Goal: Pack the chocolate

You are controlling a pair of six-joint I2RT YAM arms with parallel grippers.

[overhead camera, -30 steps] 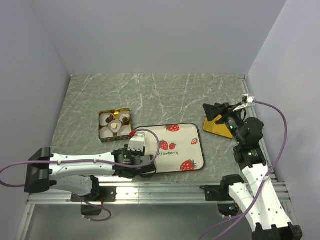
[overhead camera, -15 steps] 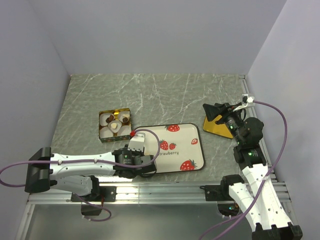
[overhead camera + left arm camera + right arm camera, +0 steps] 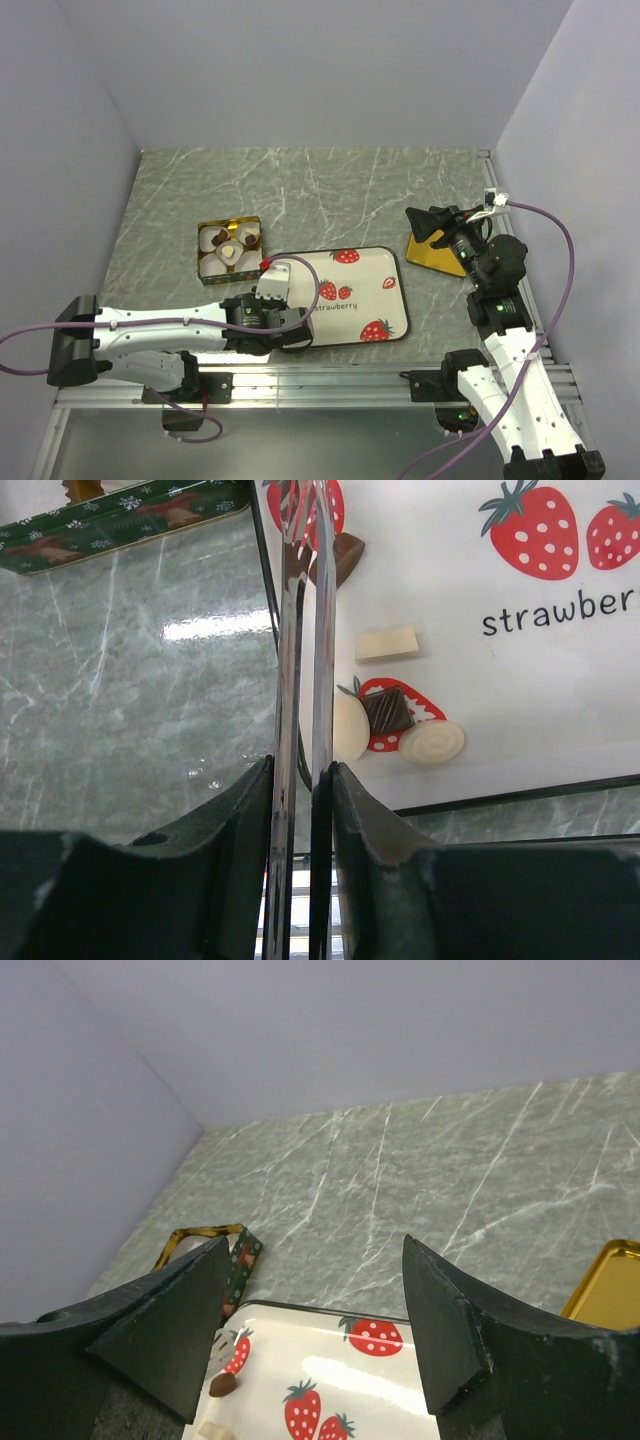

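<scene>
Several pieces of chocolate lie at the left end of the strawberry tray (image 3: 365, 295): a dark brown lump (image 3: 340, 558), a cream bar (image 3: 387, 643), a white disc (image 3: 348, 727), a dark square (image 3: 387, 710) and a swirled white round (image 3: 432, 742). My left gripper (image 3: 300, 770) is shut on metal tongs (image 3: 300, 630), whose tips reach the dark brown lump. The gold tin (image 3: 230, 250) holds white paper cups with more pieces. My right gripper (image 3: 312, 1250) hangs open and empty, high above the table's right side.
A gold lid (image 3: 432, 256) lies to the right of the tray, under the right gripper (image 3: 425, 222). The tin's green patterned wall (image 3: 120, 520) stands just left of the tray's corner. Purple walls close in the grey marble table (image 3: 330, 190).
The left jaws have squeezed the tongs narrower, and the left wrist has shifted slightly. The right arm has not moved.
</scene>
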